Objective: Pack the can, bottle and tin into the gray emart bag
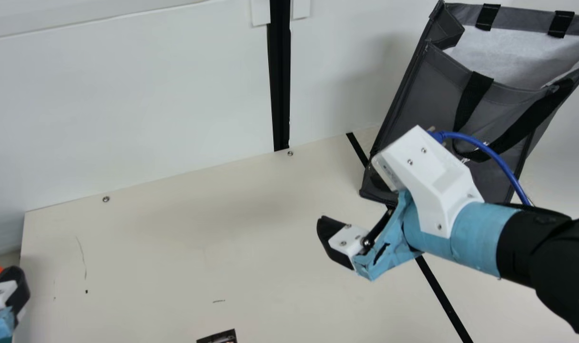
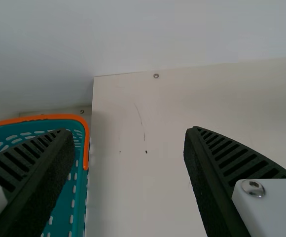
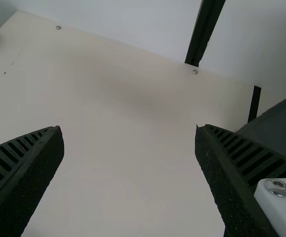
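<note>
The right arm crosses in front of the upright gray emart bag (image 1: 425, 85) at the table's (image 1: 151, 247) far right, its gripper (image 1: 349, 202) spread wide, as is the left gripper (image 1: 18, 288) near an orange-rimmed teal basket (image 2: 44, 117).

the gray bag (image 1: 413, 105) stands open by the wall (image 1: 151, 105), right hand (image 1: 331, 242) in front, left hand (image 1: 18, 289) well apart.

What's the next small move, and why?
Probably tilt the neck camera down a little: a dark printed item is cut off at the main view's bottom edge, too little to identify. The left gripper and right gripper are open and empty, and the gray bag stands open-topped, so looking before reaching seems sensible.
</note>
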`<state>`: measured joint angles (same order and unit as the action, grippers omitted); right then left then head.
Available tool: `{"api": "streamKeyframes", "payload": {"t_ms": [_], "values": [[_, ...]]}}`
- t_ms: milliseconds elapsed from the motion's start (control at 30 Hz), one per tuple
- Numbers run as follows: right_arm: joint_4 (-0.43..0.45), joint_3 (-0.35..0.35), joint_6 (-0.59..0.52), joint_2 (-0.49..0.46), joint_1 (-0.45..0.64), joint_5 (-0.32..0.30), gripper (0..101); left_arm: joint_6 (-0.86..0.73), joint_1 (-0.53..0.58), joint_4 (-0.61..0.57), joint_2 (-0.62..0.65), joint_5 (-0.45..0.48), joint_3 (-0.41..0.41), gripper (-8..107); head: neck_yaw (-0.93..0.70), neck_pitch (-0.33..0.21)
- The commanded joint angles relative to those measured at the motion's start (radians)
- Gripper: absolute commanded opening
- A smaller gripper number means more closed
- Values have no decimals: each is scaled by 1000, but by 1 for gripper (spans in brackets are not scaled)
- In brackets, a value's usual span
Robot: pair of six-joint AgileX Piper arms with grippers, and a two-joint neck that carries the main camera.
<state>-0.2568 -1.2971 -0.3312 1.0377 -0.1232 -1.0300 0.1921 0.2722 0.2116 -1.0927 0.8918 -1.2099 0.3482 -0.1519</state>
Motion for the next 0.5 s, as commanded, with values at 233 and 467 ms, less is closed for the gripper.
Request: {"api": "streamKeyframes", "payload": {"t_ms": [233,467], "values": [[0,0,0,-2,-1,-4,91,0,0,0,0,0,0,90,1,-23],[0,0,0,-2,-1,-4,91,0,0,0,0,0,0,90,1,-23]]}}
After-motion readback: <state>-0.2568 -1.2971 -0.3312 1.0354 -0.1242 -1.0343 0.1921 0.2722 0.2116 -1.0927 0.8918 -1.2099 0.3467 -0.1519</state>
